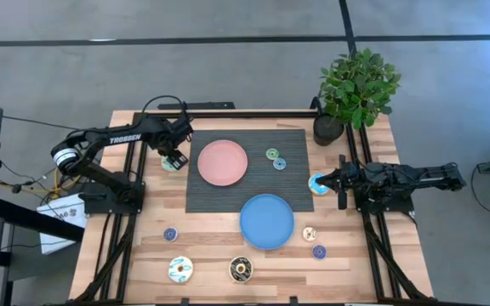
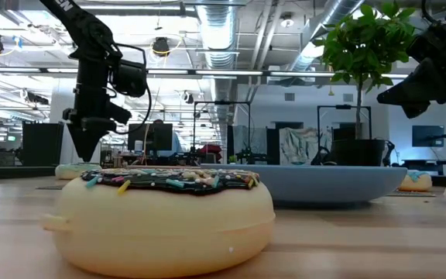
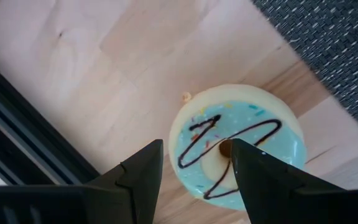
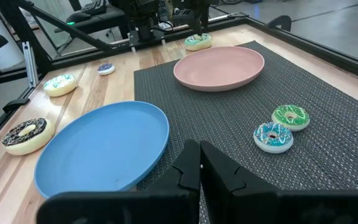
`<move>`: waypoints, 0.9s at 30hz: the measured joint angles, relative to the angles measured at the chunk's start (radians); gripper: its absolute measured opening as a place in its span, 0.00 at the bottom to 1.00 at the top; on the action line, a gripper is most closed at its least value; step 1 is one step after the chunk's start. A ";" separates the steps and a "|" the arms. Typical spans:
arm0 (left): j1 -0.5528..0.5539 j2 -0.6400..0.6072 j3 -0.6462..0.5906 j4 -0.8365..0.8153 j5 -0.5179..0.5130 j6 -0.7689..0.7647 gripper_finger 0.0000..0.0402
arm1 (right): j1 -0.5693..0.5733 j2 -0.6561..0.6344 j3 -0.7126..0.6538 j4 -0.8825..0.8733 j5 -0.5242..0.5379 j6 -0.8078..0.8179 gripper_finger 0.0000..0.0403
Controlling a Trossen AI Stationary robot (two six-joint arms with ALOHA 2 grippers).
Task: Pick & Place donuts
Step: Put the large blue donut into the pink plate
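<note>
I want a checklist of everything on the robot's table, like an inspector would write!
Surface: wooden table with a dark mat in the middle.
Job's things: donuts scattered about; none on the pink plate or blue plate. A green donut and a blue donut lie on the mat.
Clutter: potted plant at the far right corner.
Grippers: left pincer open over a light-blue iced donut; right pincer shut, beside another donut at the mat's right edge.
Cables: a black one loops over the left arm.
Surroundings: grey floor, office space behind.
</note>
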 joint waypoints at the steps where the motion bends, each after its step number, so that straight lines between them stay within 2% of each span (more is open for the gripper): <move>1: 0.000 0.000 0.000 0.000 -0.001 0.005 0.46 | 0.000 0.000 0.000 0.000 0.000 0.000 0.00; 12: 0.006 -0.001 -0.018 0.002 0.000 0.018 0.46 | 0.000 0.000 0.000 0.000 0.000 0.000 0.00; 23: 0.040 -0.001 -0.088 0.095 -0.024 0.039 0.46 | 0.000 0.000 0.000 0.000 0.000 0.000 0.00; 27: 0.066 0.000 -0.089 0.119 0.028 0.052 0.46 | 0.000 0.000 0.000 0.000 0.000 0.000 0.00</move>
